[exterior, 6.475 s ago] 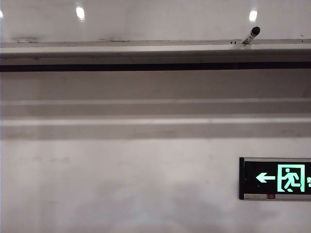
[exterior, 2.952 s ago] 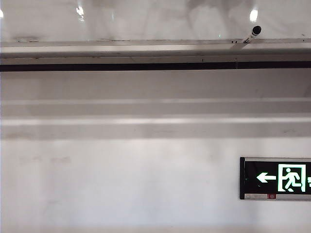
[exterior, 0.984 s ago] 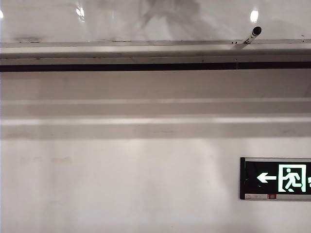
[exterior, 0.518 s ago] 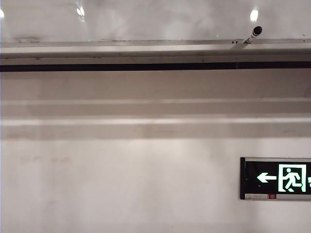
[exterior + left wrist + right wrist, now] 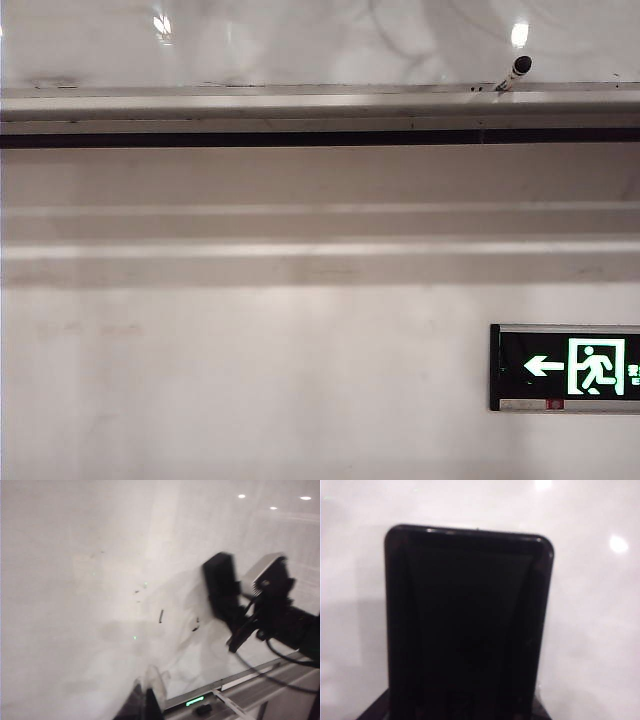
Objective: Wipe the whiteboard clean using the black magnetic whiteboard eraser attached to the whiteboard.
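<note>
Black eraser [image 5: 469,625], clamped in the right hand [image 5: 231,614], presses on the whiteboard [image 5: 75,580]; left hand's [image 5: 147,700] state unclear.

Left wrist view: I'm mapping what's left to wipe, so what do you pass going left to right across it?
Bare whiteboard → dark marker strokes → black eraser → right gripper holding the eraser, with its wrist camera behind.
</note>
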